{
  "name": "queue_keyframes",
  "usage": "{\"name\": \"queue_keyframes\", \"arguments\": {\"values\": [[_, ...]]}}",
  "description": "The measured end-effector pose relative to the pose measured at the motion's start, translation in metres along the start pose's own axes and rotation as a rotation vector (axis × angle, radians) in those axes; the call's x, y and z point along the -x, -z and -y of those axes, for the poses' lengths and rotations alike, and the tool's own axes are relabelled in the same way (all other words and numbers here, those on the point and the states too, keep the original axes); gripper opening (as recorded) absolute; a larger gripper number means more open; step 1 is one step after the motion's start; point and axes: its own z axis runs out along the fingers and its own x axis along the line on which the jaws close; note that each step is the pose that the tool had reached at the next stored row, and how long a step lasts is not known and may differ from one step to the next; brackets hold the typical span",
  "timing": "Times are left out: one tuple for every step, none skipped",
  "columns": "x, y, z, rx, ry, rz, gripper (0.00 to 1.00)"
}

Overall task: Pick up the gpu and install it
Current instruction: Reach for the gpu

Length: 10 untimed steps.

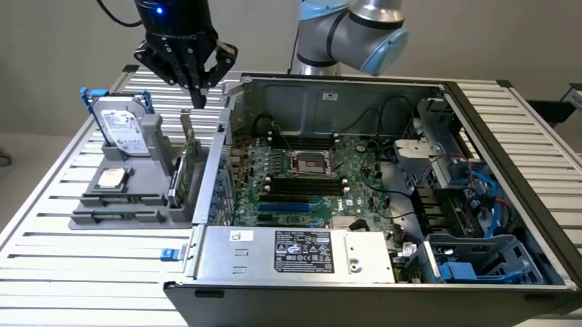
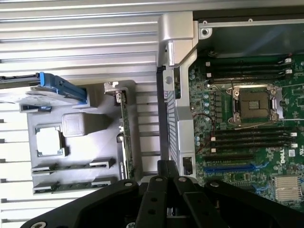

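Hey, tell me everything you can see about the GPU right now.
The gpu is a thin flat card standing on its edge in a slot of the grey holder, on the side next to the open computer case. Green circuit board shows on it, and a thin silver metal bracket stands upright at one end. Only the holder touches it. The shut claw hangs above the bracket end, not gripping it.

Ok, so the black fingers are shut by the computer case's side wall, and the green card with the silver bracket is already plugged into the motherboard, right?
Not plugged in. The exterior view shows the green card with the silver bracket standing on edge in the grey plastic tray beside the metal case. The black fingers are shut by that wall.
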Motion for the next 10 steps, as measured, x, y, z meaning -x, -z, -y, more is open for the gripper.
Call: {"name": "queue_keyframes", "arguments": {"values": [[0.0, -0.0011, 0.0003, 0.0001, 0.005, -0.0009, 0.11], [-0.001, -0.0024, 0.0005, 0.0002, 0.01, -0.0016, 0.11], [-0.001, -0.0037, 0.0007, 0.0002, 0.015, -0.0024, 0.11], [-0.002, -0.005, 0.001, 0.0001, 0.02, -0.0032, 0.11], [-0.002, -0.0063, 0.0013, 0.0001, 0.026, -0.0041, 0.11], [-0.002, -0.0074, 0.0015, 0.0001, 0.032, -0.0052, 0.11], [-0.002, -0.0085, 0.0018, 0.0002, 0.038, -0.0064, 0.11], [-0.003, -0.0097, 0.002, 0.0003, 0.044, -0.0072, 0.11], [-0.004, -0.0109, 0.0023, 0.0003, 0.046, -0.0075, 0.11], [-0.007, -0.0122, 0.0028, 0.0003, 0.047, -0.0077, 0.12]]}}
